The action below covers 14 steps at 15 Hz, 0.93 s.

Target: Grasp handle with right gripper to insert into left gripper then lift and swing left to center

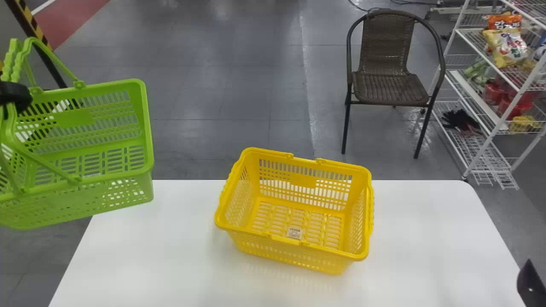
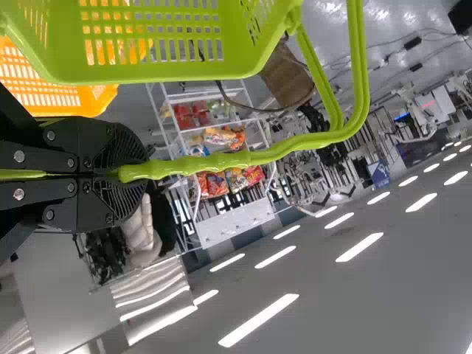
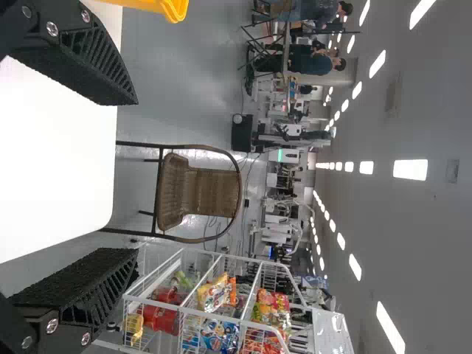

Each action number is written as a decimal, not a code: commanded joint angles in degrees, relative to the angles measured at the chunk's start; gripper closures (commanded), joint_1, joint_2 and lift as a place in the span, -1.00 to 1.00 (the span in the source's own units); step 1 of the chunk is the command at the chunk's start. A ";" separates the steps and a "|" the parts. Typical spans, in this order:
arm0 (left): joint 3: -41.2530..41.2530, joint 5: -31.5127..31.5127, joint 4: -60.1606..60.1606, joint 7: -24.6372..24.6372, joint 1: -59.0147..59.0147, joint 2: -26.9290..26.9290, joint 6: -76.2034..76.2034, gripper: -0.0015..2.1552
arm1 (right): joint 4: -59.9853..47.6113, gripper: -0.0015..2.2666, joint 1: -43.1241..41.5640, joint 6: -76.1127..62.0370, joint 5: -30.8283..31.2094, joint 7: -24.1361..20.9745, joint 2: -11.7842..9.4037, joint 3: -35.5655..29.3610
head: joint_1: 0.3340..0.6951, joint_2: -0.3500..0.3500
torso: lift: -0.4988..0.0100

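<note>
My left gripper (image 1: 16, 94) is at the head view's left edge, shut on the raised handles (image 1: 56, 61) of the green basket (image 1: 147, 128), which hangs beside the table's far left corner. In the left wrist view, the left gripper (image 2: 124, 175) closes around the handle (image 2: 243, 157). The yellow basket (image 1: 294, 249) stands upright and slightly turned on the white table, its handles folded down onto the rim. Far to its right, my right gripper (image 1: 530, 282) shows at the head view's lower right edge. In the right wrist view, the right gripper (image 3: 135, 177) has its fingers wide apart with nothing between them.
The white table (image 1: 431, 238) spans the foreground. Beyond it stand a brown woven chair (image 1: 390, 87) and, at the right, a white wire rack (image 1: 490, 123) with snack bags and other goods. Grey floor (image 1: 204, 85) lies behind the table.
</note>
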 commanded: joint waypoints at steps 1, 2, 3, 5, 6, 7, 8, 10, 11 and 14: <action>8.03 1.79 -7.02 -0.36 12.16 0.34 0.60 0.83 | 0.17 -0.91 -0.29 0.00 0.00 0.00 -0.22 0.11 | 1.00 0.22 | 0.96; 11.64 2.93 -9.48 -0.71 17.17 0.34 0.60 0.83 | 0.26 -0.91 -0.38 0.00 0.00 0.00 -0.31 0.11 | 1.00 0.26 | 0.96; 14.19 4.34 -11.33 -0.97 21.13 0.16 0.60 0.82 | 0.52 -0.91 -0.55 0.00 0.00 0.00 -0.39 0.11 | 1.00 0.28 | 0.96; 20.34 6.27 -18.27 -1.41 30.62 -2.12 0.60 0.82 | 1.05 -0.91 -0.90 0.00 0.00 0.09 -0.66 0.20 | 1.00 0.32 | 0.96; 22.45 6.98 -20.91 -1.41 33.87 -3.27 0.60 0.82 | 1.31 -0.91 -1.08 0.00 0.00 0.09 -0.75 0.20 | 1.00 0.32 | 0.96; 23.85 8.47 -24.07 -1.41 37.21 -4.58 0.60 0.82 | 1.31 -0.91 -1.34 0.18 0.09 0.18 -0.75 0.37 | 1.00 0.32 | 0.96; 25.70 9.35 -27.24 -1.50 40.55 -6.34 0.60 0.82 | 1.31 -0.91 -1.43 0.35 0.00 0.18 -0.83 0.46 | 1.00 0.31 | 0.96; 28.34 10.49 -33.83 -1.68 46.18 -10.30 0.60 0.82 | 1.40 -0.91 -1.52 0.53 0.00 0.18 -0.92 0.63 | 1.00 0.24 | 0.96; 29.13 11.20 -36.55 -1.68 48.20 -12.05 0.60 0.83 | 1.40 -0.91 -1.61 0.70 0.00 0.18 -1.10 0.72 | 1.00 0.20 | 0.96; 32.82 11.28 -44.64 -3.26 53.21 -19.00 0.60 0.83 | 1.49 -0.91 -1.61 0.70 0.00 0.18 -1.18 0.72 | 1.00 0.08 | 0.96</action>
